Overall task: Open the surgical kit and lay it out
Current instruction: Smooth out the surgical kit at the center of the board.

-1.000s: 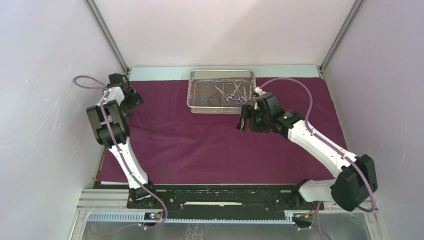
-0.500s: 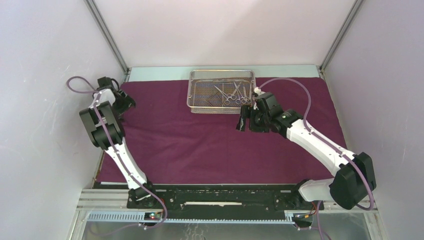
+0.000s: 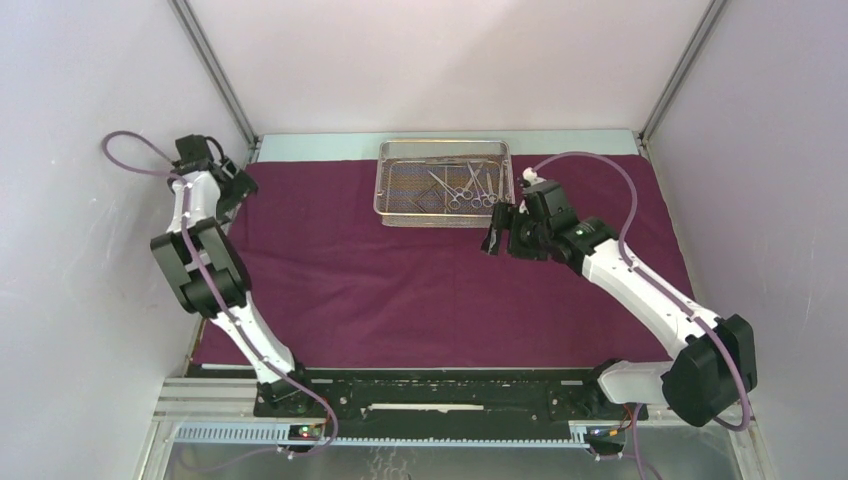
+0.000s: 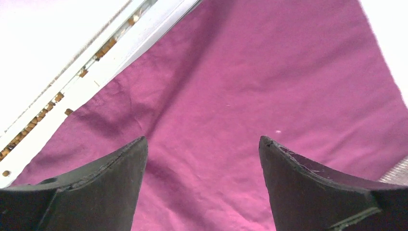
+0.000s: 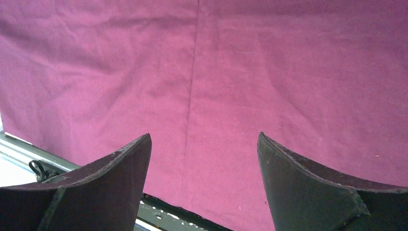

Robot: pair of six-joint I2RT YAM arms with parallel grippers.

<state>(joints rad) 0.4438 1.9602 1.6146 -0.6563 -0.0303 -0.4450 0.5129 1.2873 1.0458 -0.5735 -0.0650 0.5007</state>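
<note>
The maroon cloth wrap (image 3: 400, 290) lies spread flat across the table. The wire-mesh tray (image 3: 405, 185) sits on its far middle, with the steel instruments (image 3: 470, 187) inside. The left gripper (image 4: 202, 144) hangs spread and empty over the cloth's far-left corner. The right gripper (image 5: 204, 139), likewise spread and empty, hovers just near-right of the tray.

The cloth (image 3: 400, 290) lay flat, with a wide stretch open between the two arms. At its far edge stood the mesh tray (image 3: 440, 221), raised rim all round, and the right gripper (image 3: 497, 232) was just beside its near right corner. The left gripper (image 3: 232, 187) hung close to the left wall (image 3: 90, 200).
</note>
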